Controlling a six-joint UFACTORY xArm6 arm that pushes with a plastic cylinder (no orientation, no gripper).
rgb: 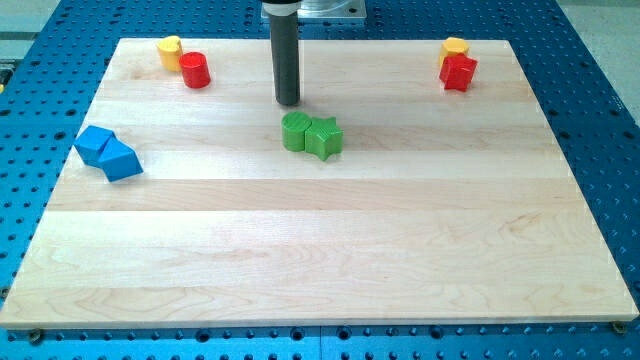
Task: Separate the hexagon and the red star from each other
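A yellow hexagon sits near the board's top right corner. A red star lies just below it and touches it. My tip is near the top centre of the board, far to the left of that pair. It stands just above a green cylinder with a small gap between them. A green star touches the green cylinder on its right.
A yellow block and a red cylinder sit together at the top left. Two blue blocks touch each other at the left edge. The wooden board lies on a blue perforated table.
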